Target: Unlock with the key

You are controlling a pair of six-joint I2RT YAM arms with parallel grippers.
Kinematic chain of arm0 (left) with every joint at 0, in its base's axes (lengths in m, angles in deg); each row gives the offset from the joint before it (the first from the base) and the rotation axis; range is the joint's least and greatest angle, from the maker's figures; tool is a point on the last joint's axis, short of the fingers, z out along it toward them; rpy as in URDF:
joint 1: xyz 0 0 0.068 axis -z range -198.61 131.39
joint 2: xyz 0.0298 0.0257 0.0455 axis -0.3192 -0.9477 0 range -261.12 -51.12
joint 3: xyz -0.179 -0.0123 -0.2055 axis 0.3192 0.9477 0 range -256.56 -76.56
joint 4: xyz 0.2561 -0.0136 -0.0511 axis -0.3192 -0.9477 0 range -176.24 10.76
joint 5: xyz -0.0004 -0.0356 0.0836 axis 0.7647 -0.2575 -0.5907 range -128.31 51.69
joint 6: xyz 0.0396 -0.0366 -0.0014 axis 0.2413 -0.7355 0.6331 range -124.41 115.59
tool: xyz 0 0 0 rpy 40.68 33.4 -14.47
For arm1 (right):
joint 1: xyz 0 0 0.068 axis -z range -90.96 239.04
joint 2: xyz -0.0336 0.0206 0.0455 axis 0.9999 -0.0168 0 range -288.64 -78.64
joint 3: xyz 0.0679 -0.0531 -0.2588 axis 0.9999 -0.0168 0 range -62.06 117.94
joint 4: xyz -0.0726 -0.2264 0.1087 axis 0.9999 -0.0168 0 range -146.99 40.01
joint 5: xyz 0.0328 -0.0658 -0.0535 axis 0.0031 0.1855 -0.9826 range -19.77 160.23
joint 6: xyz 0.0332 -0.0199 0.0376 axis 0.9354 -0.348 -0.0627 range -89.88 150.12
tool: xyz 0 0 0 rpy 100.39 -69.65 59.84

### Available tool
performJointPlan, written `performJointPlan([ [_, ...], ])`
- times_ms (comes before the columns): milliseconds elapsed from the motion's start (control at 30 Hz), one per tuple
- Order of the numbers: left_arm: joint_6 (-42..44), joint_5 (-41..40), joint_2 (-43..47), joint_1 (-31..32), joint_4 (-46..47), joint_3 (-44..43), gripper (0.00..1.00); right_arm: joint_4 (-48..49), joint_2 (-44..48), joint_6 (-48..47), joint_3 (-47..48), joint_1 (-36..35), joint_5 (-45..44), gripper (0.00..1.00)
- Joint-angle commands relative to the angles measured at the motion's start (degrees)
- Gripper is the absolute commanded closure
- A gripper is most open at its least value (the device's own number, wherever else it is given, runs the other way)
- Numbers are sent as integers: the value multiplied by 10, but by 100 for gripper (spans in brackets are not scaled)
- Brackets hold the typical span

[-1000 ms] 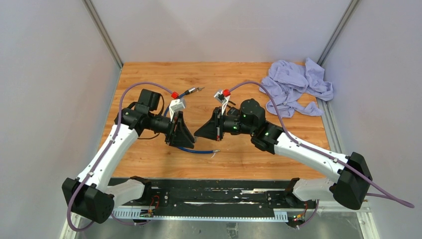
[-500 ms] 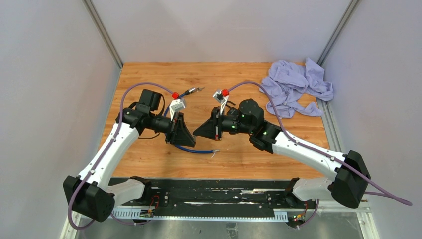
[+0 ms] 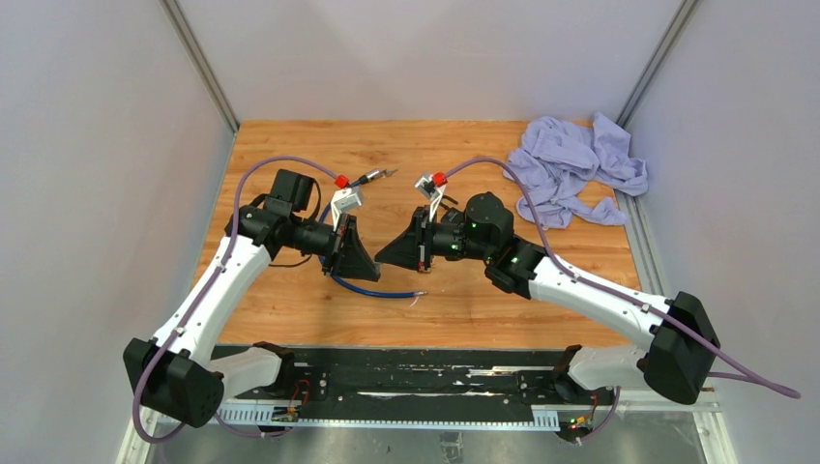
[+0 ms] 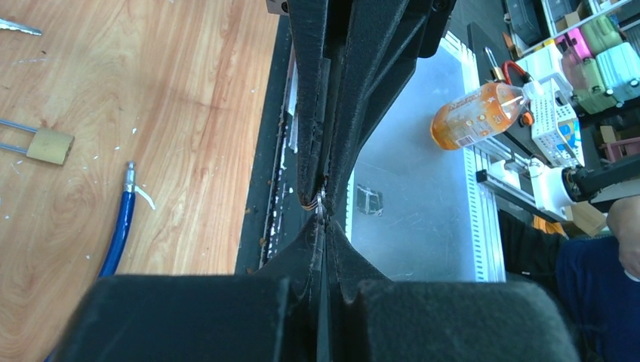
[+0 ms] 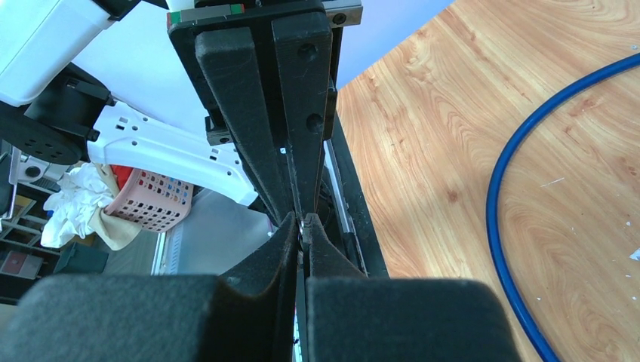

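The left gripper (image 4: 321, 229) has its fingers (image 4: 290, 260) pressed flat together. The right gripper (image 5: 301, 229) is closed the same way, pad against pad. The two point at each other and meet tip to tip, raised above the blue cable (image 4: 117, 226). Where they meet, a thin sliver of metal (image 4: 319, 204) glints. It is too small to tell whether it is the key, or which pair of fingers pinches it.

The cable lies in a curve on the wooden table (image 3: 290, 145), and its metal end has a scrap of white beside it. The brass padlock (image 4: 50, 145) lies flat just beside that end of the cable without touching it. It is on the cable's side away from the black rail (image 3: 406, 372), and its shackle points farther from the cable and runs out of the left wrist view. The rail runs along the table's near edge, near the cable. A crumpled lilac cloth (image 3: 572, 169) sits well apart from the cable, toward the table's far right corner.
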Motion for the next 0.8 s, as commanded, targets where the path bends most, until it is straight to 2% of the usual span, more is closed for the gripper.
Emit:
performJointPlan([
  [0, -6, 14, 6, 3, 1, -18, 99, 1, 4, -9, -10, -4, -9, 100],
  [167, -8, -20, 8, 3, 1, -28, 100, -10, 8, -12, -11, -4, -5, 99],
  [367, 44, -89, 33, 3, 4, -33, 100, -21, 16, -11, -10, -4, 8, 100],
  [567, 35, -86, 33, 3, 4, -42, 100, -33, 15, -16, -1, -5, 16, 94],
  [767, -7, -48, 18, 3, 2, -44, 100, -42, 12, -24, 6, -8, 13, 89],
])
